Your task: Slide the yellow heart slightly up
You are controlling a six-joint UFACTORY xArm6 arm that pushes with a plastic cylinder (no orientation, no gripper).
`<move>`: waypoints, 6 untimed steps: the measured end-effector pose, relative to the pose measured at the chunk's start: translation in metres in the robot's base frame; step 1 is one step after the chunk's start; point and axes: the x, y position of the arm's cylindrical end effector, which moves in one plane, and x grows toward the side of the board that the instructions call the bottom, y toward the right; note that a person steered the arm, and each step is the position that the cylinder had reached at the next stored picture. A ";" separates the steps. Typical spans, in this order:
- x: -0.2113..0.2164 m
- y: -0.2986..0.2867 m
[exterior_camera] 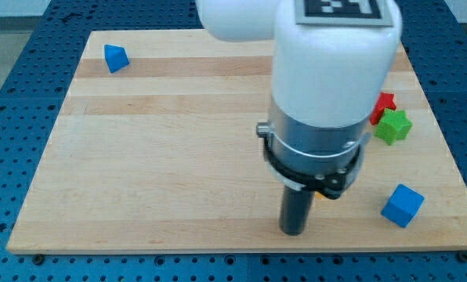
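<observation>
My tip (295, 232) rests on the wooden board (155, 157) near the view's bottom edge, right of the middle. The arm's white body hides much of the board behind it. Only a small yellow-orange sliver (321, 194) peeks out just right of the rod, under the arm's dark collar. It may be the yellow heart, but its shape cannot be made out. The sliver is slightly up and to the right of my tip.
A blue cube (403, 205) lies at the view's lower right. A green star-like block (392, 125) and a red block (385, 103) sit together at the right edge, partly behind the arm. A blue wedge-like block (116, 57) lies at the upper left.
</observation>
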 end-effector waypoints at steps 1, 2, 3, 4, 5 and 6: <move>0.000 0.034; -0.014 0.081; -0.014 0.088; -0.023 0.081; -0.023 0.054; -0.036 0.024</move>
